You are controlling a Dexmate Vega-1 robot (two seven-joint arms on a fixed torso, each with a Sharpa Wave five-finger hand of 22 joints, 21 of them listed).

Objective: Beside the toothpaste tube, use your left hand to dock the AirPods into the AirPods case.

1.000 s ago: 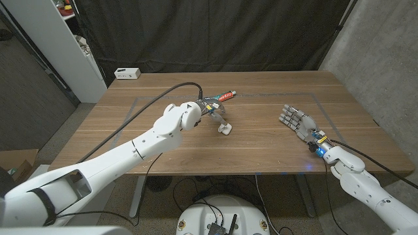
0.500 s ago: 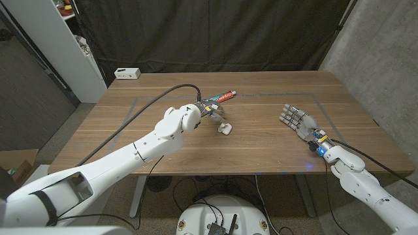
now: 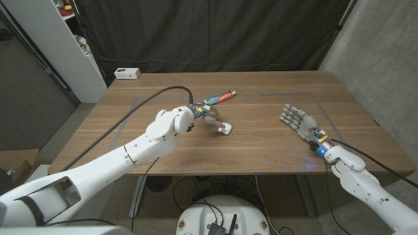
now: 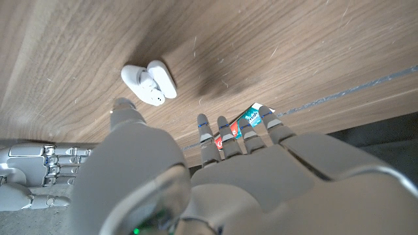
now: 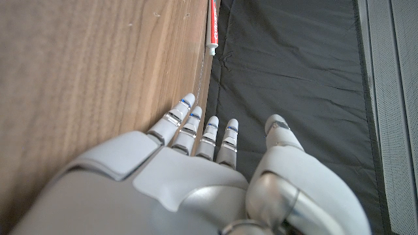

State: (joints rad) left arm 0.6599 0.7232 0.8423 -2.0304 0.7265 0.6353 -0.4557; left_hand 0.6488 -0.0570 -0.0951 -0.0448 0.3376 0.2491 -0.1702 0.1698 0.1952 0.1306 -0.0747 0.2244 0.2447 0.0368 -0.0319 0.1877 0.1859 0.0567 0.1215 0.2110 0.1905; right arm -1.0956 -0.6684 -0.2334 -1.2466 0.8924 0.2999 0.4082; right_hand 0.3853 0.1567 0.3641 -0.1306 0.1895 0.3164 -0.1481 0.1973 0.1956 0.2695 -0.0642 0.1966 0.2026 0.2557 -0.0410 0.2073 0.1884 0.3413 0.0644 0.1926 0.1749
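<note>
Beside the toothpaste tube [image 3: 219,98], open AirPods case [image 3: 225,128], empty spread left hand [image 3: 199,112] just behind

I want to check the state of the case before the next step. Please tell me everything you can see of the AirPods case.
The AirPods case is small, white, glossy plastic with rounded corners. It lies open on the wooden table, lid swung back, with a white earbud seated in it. It sits toward the table's middle, nearer the robot than the toothpaste tube. The left hand is close beside it; no finger plainly touches it.
</note>
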